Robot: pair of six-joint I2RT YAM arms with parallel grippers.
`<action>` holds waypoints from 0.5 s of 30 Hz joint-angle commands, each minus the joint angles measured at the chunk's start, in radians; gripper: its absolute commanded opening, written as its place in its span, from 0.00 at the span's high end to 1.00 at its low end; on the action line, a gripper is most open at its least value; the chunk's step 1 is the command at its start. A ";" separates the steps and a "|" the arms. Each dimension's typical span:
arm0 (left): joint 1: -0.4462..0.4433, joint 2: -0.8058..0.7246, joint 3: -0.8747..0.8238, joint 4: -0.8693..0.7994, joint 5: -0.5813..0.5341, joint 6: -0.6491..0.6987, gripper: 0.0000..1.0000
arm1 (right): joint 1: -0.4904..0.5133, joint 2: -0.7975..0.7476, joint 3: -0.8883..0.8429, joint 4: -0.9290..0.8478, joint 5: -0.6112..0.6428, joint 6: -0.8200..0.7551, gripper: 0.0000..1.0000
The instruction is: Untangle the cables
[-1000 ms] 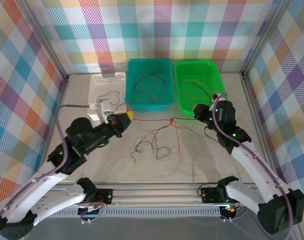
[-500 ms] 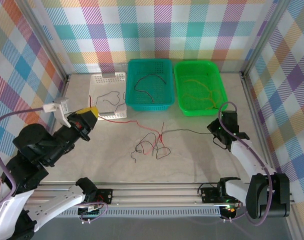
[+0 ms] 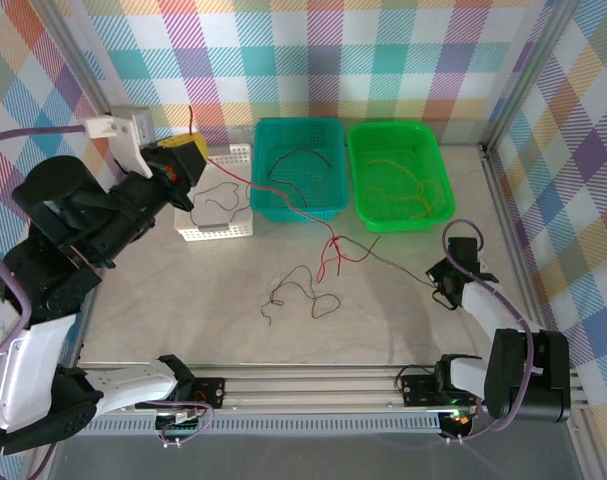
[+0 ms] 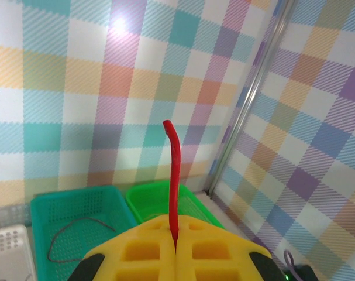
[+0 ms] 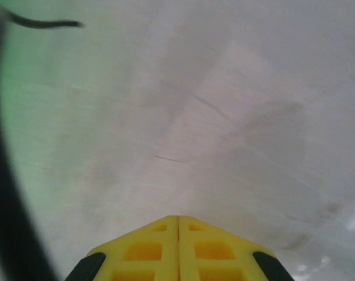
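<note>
Left gripper [image 3: 188,152] high, clamped on red wire [image 4: 172,175]. Right gripper [image 3: 445,290] closed, low; dark wire [image 3: 393,264] runs to it, hold unconfirmed. Knot [image 3: 333,248] mid-table. Risk: pull tightens knot; red wire snags teal basket [image 3: 298,214] rim.

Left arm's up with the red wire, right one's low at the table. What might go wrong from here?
1. The red wire runs taut from the left gripper over the front corner of the teal basket to the knot. Lifting further could snag or drag the basket.
2. The dark wire runs straight from the knot to the shut right gripper, apparently pinched. Pulling both ways may tighten the knot or slip a wire free.
</note>
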 commanded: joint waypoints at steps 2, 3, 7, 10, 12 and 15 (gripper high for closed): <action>0.008 -0.040 0.091 -0.012 -0.090 0.078 1.00 | -0.046 -0.067 -0.001 -0.080 0.126 0.053 1.00; 0.008 -0.053 0.100 -0.010 -0.104 0.079 1.00 | -0.079 -0.080 -0.015 -0.072 0.099 0.060 1.00; -0.001 -0.065 0.136 -0.023 -0.199 0.108 1.00 | -0.103 -0.061 -0.017 -0.099 0.076 0.075 1.00; -0.020 -0.067 0.157 -0.048 -0.228 0.117 1.00 | -0.139 -0.068 -0.027 -0.087 0.049 0.083 1.00; -0.020 -0.053 0.151 -0.074 -0.186 0.080 1.00 | -0.135 -0.079 -0.028 -0.072 0.012 0.074 1.00; -0.018 0.003 0.113 -0.077 -0.112 0.053 1.00 | -0.133 -0.114 -0.018 -0.069 -0.008 0.059 1.00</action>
